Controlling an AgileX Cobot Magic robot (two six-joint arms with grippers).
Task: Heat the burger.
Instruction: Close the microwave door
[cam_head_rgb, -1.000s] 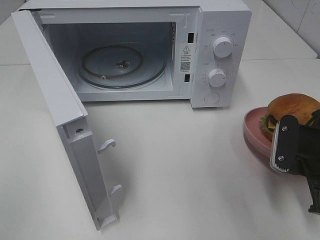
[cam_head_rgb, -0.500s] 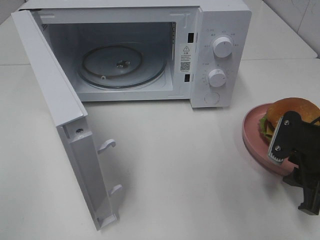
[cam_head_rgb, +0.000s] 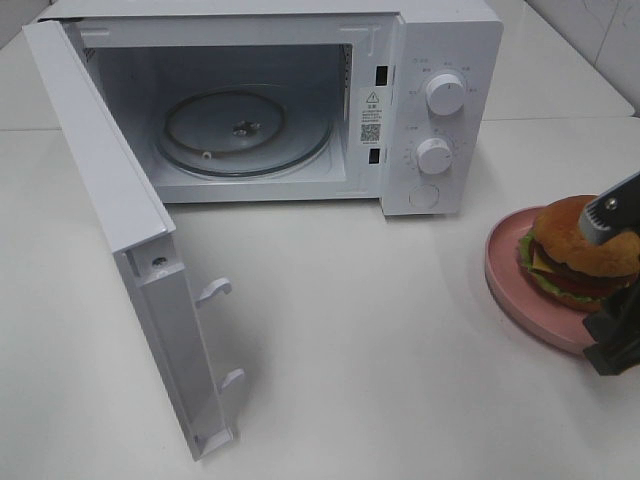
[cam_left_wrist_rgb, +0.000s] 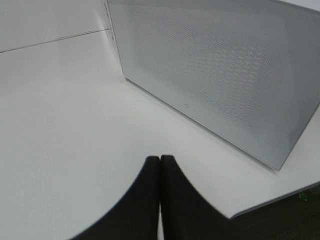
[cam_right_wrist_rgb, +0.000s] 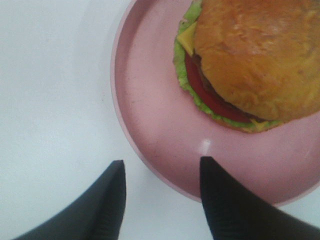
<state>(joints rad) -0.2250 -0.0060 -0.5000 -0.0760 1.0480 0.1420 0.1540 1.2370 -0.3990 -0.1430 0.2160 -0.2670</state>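
Burger (cam_head_rgb: 580, 252) sits on pink plate (cam_head_rgb: 510, 275), right side of tabletop (cam_head_rgb: 380, 350), well apart from microwave (cam_head_rgb: 440, 60) with door (cam_head_rgb: 120, 220) swung open. Right claw (cam_right_wrist_rgb: 161, 172) spread open at plate rim, holding nothing. Left claw (cam_left_wrist_rgb: 159, 162) closed, empty.

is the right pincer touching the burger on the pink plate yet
Apart. The right wrist view shows the open right pincer straddling the round pink plate's rim, with bare plate between its tips and the golden-bun burger.
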